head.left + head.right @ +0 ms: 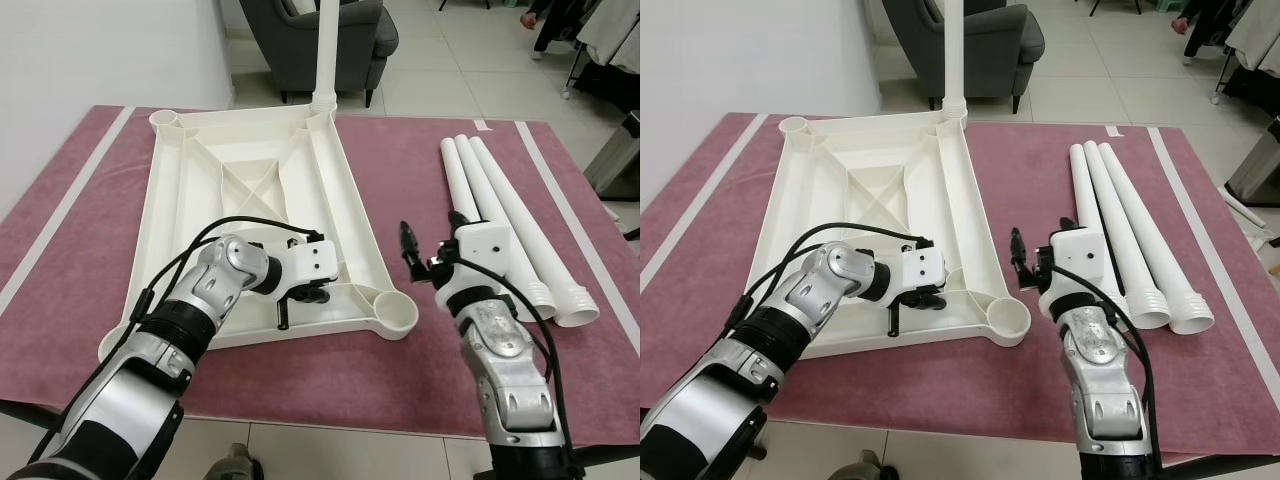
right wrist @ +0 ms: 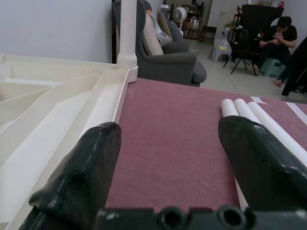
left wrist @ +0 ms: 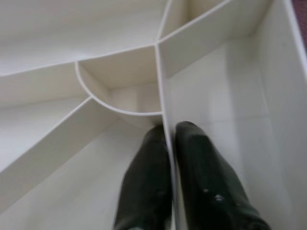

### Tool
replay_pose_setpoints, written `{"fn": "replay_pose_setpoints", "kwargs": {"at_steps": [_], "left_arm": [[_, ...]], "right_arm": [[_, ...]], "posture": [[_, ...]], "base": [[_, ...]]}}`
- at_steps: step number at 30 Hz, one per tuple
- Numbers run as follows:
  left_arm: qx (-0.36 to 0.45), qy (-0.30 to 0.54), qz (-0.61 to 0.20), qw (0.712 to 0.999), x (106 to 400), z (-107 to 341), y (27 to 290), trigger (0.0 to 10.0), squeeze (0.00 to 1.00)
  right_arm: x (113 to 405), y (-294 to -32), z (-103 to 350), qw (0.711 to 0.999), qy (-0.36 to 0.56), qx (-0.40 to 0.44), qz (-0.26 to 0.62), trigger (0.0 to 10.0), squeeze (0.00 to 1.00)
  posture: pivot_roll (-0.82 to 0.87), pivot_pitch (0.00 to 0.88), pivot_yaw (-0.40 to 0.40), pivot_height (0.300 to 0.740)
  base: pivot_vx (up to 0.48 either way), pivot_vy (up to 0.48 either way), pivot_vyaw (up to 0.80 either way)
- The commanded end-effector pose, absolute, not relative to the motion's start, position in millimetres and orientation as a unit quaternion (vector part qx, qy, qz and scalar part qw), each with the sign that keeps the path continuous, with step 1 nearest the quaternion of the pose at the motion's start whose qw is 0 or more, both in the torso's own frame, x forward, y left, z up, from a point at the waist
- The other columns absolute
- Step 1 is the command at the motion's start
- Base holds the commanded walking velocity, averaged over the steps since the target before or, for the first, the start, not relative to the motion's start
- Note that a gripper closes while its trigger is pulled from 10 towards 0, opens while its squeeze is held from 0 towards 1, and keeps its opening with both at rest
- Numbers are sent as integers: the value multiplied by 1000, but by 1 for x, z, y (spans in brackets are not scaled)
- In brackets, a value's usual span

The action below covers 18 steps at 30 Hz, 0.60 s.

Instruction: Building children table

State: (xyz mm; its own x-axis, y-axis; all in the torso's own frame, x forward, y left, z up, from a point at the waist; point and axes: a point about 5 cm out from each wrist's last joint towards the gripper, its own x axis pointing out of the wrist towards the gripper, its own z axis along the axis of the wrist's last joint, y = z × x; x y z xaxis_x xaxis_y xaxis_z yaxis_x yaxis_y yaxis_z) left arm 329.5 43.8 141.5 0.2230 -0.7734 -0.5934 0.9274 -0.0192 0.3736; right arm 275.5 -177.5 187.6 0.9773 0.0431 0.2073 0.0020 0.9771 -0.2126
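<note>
Tabletop (image 1: 250,170) lies upside down on a maroon mat (image 1: 400,160), one leg (image 1: 326,50) standing in its 12 o'clock corner socket; three loose legs (image 1: 500,215) lie at 3 o'clock. Left gripper (image 1: 285,312) reaches inside the near rim. Left wrist view: its fingers (image 3: 148,187), narrow, pinch a thin rib (image 3: 163,103). Right wrist view: right gripper (image 2: 168,158), fingers wide and empty, hovers over the mat between tabletop and legs. Judged risks: the pinched rib may slip, shifting the top; the standing leg could topple.
</note>
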Motion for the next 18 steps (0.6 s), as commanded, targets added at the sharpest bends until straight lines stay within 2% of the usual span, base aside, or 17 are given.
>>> {"fn": "replay_pose_setpoints", "kwargs": {"at_steps": [1,5,6,7,8,17,18], "left_arm": [[377,26,-545,749,335,153,39,10000,1000],[354,-8,-557,751,328,159,39,10000,1000],[341,-26,-558,756,325,164,39,10000,1000],[341,-26,-558,756,325,164,39,10000,1000],[325,-49,-553,765,323,172,40,10000,0],[315,-65,-548,772,321,177,41,10000,0],[288,-96,-530,792,320,193,45,10000,0]], "right_arm": [[279,-183,180,990,-81,-112,-11,10000,0],[286,-191,177,990,-61,-117,-51,10000,0],[289,-196,178,990,-55,-114,-67,10000,906],[289,-196,178,990,-55,-114,-67,10000,906],[292,-201,179,990,-51,-108,-80,10000,1000],[293,-204,180,989,-48,-104,-88,10000,1000],[299,-214,181,991,-29,-90,-100,10000,0]], "posture": [[85,33,62,740],[91,28,52,740],[89,26,50,740],[89,26,50,740],[87,23,47,740],[86,22,47,740],[83,18,42,740]], "base": [[0,0,0],[0,0,0],[0,0,0],[0,0,0],[0,0,0],[0,0,0],[0,0,0]]}}
